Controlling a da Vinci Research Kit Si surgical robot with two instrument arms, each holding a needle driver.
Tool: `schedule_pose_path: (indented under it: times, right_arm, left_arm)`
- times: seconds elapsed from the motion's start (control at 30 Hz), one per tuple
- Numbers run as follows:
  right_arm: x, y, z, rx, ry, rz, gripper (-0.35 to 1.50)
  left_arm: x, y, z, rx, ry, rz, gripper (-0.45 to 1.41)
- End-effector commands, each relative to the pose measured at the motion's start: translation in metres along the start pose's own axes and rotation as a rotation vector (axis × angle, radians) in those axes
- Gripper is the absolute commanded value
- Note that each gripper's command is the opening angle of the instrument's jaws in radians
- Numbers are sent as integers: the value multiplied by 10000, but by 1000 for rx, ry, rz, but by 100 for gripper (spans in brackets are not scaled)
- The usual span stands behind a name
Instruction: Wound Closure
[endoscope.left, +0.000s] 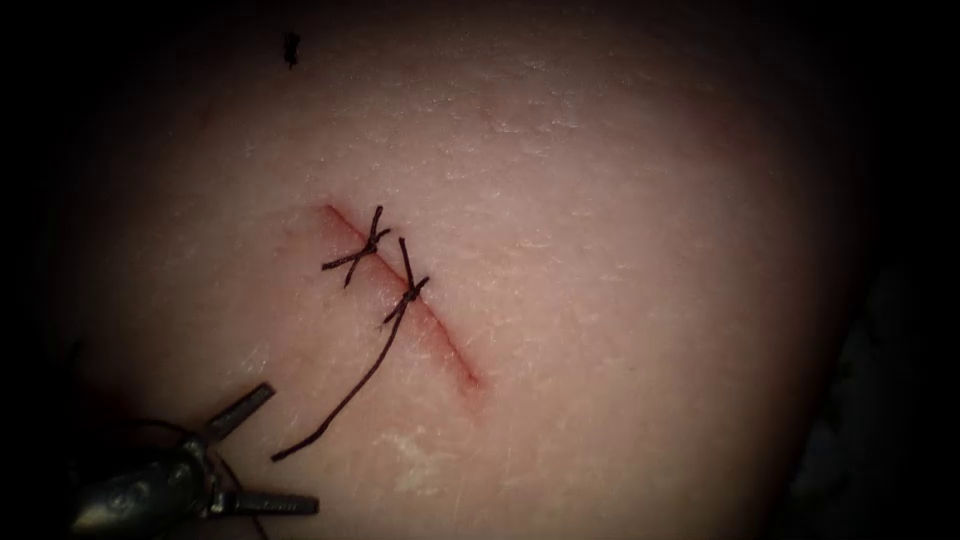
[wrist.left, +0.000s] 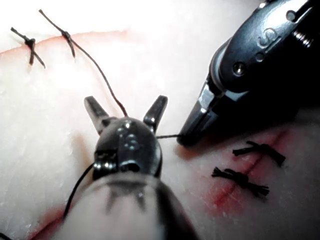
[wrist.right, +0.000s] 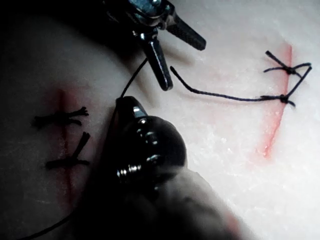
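The left tool (endoscope.left: 292, 447) is seen at about 7 o'clock in the endoscope view, left of the cut (endoscope.left: 400, 295). Its jaws are spread wide and nothing is pinched between them. It is judged to be parked there so that the free thread lies within reach while the wound line is left uncovered.

In the left wrist view, the right tool (wrist.left: 184, 140) is set just beside the left tool (wrist.left: 127, 102). Its jaws appear pressed together on a short run of thread (wrist.left: 167, 136) that meets its tip, a hold judged to keep that strand under control. The same strand is seen leading up from the right tool (wrist.right: 122, 102) in its own wrist view. Where the needle lies cannot be told, and it is held by neither tool as far as can be made out.

Two knotted stitches (endoscope.left: 370, 245) cross the upper half of the cut. From the lower knot (endoscope.left: 410, 293), a long tail (endoscope.left: 350, 395) trails toward 7 o'clock and ends near the open left jaws. The lower half of the cut, toward 5 o'clock, is not yet stitched and is edged with red fluid (endoscope.left: 468, 380).

On the tissue (endoscope.left: 620, 250), a second cut (wrist.left: 235, 187) lies close by the right tool, already crossed by two trimmed stitches (wrist.left: 240, 178). Little stands in the way of the open stretch — only the loose tail, which could be caught by either tool.
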Motion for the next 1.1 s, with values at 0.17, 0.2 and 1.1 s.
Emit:
schedule_pose_path:
  times: [0.17,0.2,1.1]
  right_arm:
    - [0,-3,14,0,1,5,-35]
    - [0,-3,14,0,1,5,-35]
    - [0,-1,20,-2,-6,5,-35]
  left_arm:
    - [-21,14,16,-10,-110,20,59]
    - [-21,14,16,-10,-110,20,59]
    - [-15,10,20,-21,-77,96,-45]
